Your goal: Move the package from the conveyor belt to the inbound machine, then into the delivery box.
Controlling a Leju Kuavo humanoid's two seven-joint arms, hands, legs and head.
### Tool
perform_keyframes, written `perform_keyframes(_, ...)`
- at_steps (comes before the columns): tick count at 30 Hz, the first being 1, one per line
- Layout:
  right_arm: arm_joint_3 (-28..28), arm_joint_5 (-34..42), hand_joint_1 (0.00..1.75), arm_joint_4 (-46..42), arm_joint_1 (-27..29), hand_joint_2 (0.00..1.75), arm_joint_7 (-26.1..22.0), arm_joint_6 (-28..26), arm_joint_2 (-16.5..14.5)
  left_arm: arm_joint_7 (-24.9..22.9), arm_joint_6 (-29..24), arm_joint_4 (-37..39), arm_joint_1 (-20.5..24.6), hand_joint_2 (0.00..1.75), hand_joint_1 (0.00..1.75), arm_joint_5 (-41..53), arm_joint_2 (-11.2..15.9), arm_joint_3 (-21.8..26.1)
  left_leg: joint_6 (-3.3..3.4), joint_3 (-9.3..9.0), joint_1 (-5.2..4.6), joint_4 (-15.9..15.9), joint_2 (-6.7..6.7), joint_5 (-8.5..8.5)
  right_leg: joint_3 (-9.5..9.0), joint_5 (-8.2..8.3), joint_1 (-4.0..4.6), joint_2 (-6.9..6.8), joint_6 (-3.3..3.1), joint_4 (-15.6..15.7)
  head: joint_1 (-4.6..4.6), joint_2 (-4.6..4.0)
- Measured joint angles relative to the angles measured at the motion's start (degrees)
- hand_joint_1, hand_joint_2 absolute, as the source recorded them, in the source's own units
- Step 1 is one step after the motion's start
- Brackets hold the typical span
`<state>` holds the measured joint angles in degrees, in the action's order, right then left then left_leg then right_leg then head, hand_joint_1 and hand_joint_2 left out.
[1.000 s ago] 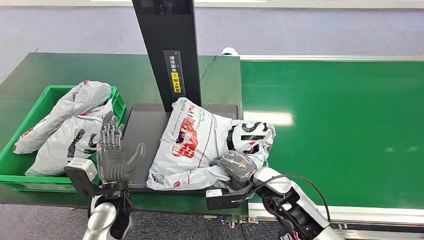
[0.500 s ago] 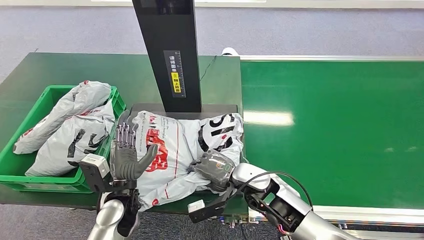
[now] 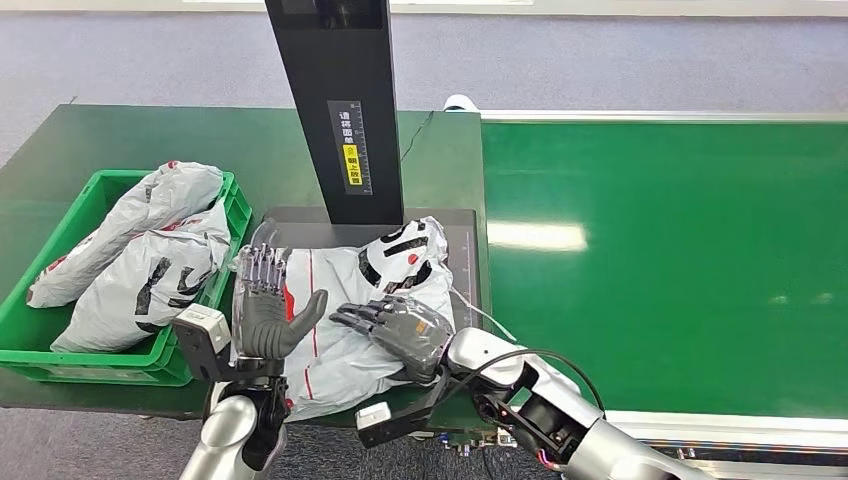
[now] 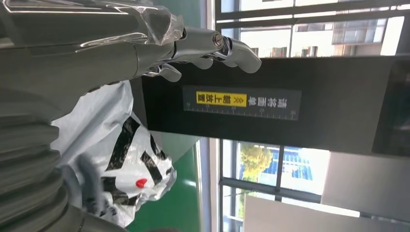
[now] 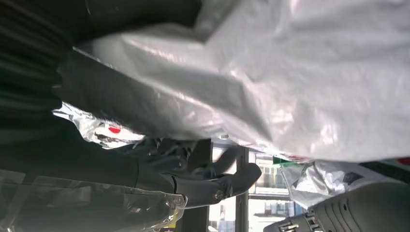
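Note:
A white-grey plastic package (image 3: 345, 275) with red and black print lies on the black platform (image 3: 463, 262) of the inbound machine, its near end hanging over the front edge. My right hand (image 3: 405, 330) rests on top of it with fingers stretched out toward the left. My left hand (image 3: 265, 310) stands upright and open, palm against the package's left side. In the left wrist view the fingers (image 4: 208, 46) are extended in front of the package (image 4: 125, 159). In the right wrist view the package (image 5: 290, 72) lies close against the outstretched fingers (image 5: 227, 181).
The machine's black column (image 3: 340, 110) rises just behind the package. A green crate (image 3: 95, 366) at the left holds two similar packages (image 3: 150, 240). The green conveyor belt (image 3: 680, 260) runs to the right of the platform.
The right hand has slid the package leftward across the platform and now lies flat on it. The left hand has moved right and touches the package's left side.

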<state>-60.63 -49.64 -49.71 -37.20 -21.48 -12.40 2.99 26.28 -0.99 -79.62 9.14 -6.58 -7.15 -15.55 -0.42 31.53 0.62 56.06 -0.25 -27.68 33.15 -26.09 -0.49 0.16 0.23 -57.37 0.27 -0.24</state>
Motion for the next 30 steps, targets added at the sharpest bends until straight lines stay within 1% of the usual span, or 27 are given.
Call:
perform_keyframes(5,0.7,0.2,0.00,-0.1,0.2,1.75,0.5,-1.1,0.0,0.1,1.0,0.0,0.1,1.75,0.00,0.6,0.3,-0.6,0.00,-0.01,0.00,0.0,0.00,0.00,0.01,0.00,0.00,0.00,0.00,0.0,-0.01,0.00)
perform_keyframes(10,3.0,1.4,0.00,-2.2,1.0,1.75,0.3,-3.9,0.5,0.1,1.1,0.0,0.1,1.75,0.00,0.8,0.4,-0.6,0.00,0.00,0.00,0.0,0.00,0.00,0.01,0.00,0.00,0.00,0.00,0.0,-0.01,0.00)
perform_keyframes(13,5.1,1.7,0.00,-4.9,2.1,1.75,-1.1,-7.8,1.1,0.1,1.4,0.0,0.1,1.75,0.00,1.2,0.5,-0.6,0.00,0.00,0.00,0.0,0.00,0.00,0.01,0.00,0.00,0.00,0.00,0.0,-0.01,0.00)
perform_keyframes(17,8.6,2.8,0.00,-9.8,3.9,1.75,-3.8,-14.0,2.1,-0.3,3.6,0.0,0.1,1.75,0.00,3.3,1.0,-1.0,0.00,0.00,0.00,0.0,-0.01,0.00,0.02,0.00,0.00,0.00,0.00,0.0,-0.01,0.00)
perform_keyframes(21,12.6,5.2,0.00,-15.1,6.3,1.75,-6.1,-17.7,3.2,-0.9,5.8,0.0,0.3,1.75,0.00,6.2,1.6,-2.1,0.00,0.00,0.00,0.0,-0.01,0.00,0.02,0.00,0.00,0.00,0.00,0.0,-0.01,0.00)
perform_keyframes(25,16.2,7.0,0.00,-18.7,8.1,1.75,-7.3,-18.4,4.2,-2.5,7.7,0.2,1.0,1.75,0.00,9.6,2.3,-3.3,0.00,0.00,0.00,0.0,0.00,0.00,0.02,0.00,0.00,0.00,0.00,0.0,0.00,0.00)
perform_keyframes(30,18.9,8.1,0.00,-20.6,9.9,1.75,-7.8,-18.3,5.0,-5.3,9.6,1.1,1.8,1.75,0.00,13.6,3.0,-4.8,0.00,0.00,0.00,0.0,0.00,0.00,0.02,0.00,0.00,0.00,0.00,0.0,-0.01,0.00)
